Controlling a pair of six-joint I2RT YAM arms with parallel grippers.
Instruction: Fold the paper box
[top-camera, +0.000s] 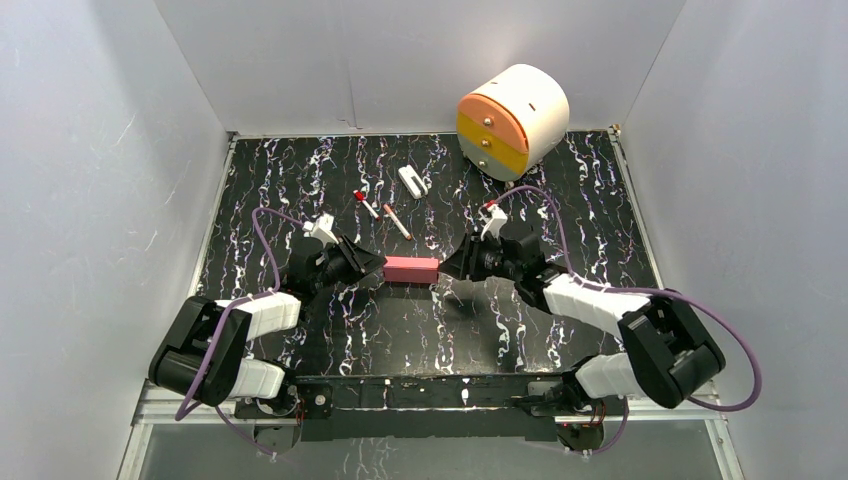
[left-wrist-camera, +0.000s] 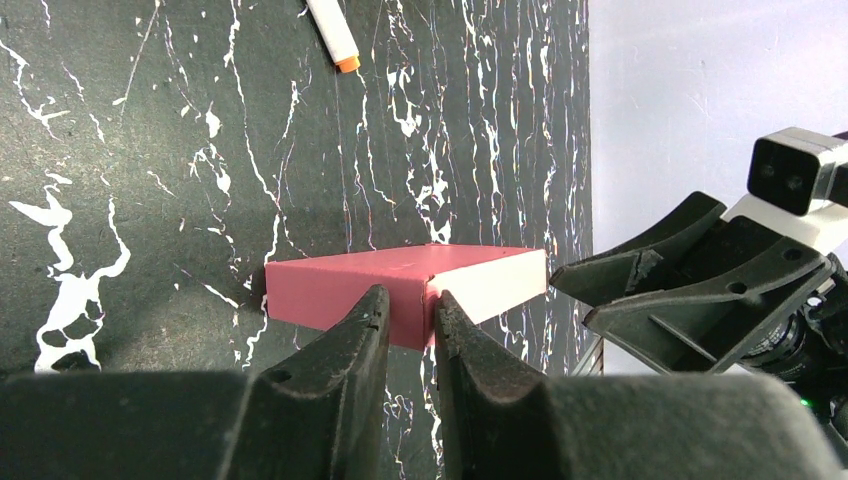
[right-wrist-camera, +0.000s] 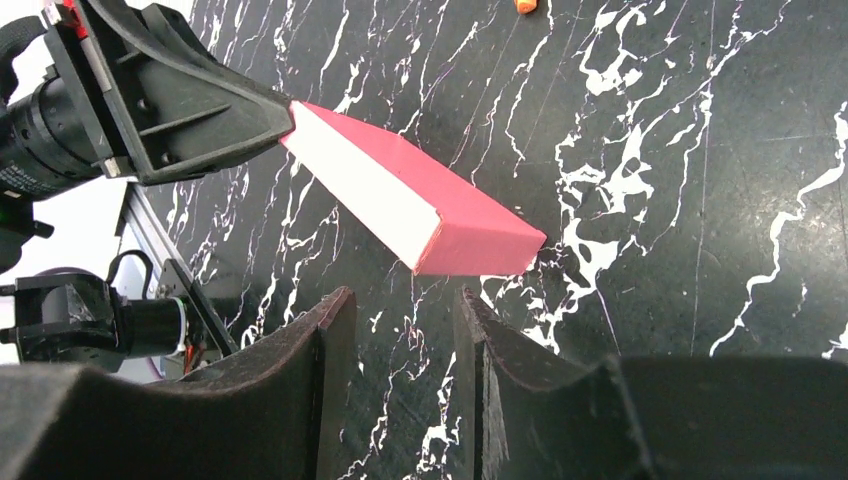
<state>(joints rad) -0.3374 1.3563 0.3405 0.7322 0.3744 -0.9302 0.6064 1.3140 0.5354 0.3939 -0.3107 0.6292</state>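
The paper box (top-camera: 411, 269) is a small flat pink-red box with a white side, held level just above the black marbled table (top-camera: 400, 330). My left gripper (top-camera: 378, 268) is shut on its left end. In the left wrist view the two fingers pinch a corner edge of the paper box (left-wrist-camera: 340, 285) at the left gripper (left-wrist-camera: 408, 300). My right gripper (top-camera: 447, 268) stands open just off the box's right end, touching nothing. The right wrist view shows the right gripper (right-wrist-camera: 405, 295) with an empty gap, and the paper box (right-wrist-camera: 470, 225) slightly beyond its tips.
A round white drawer unit (top-camera: 512, 120) with orange and yellow fronts stands at the back right. A small white object (top-camera: 412, 180), a red-capped piece (top-camera: 365, 203) and a pen (top-camera: 396, 220) lie behind the box. White walls enclose the table.
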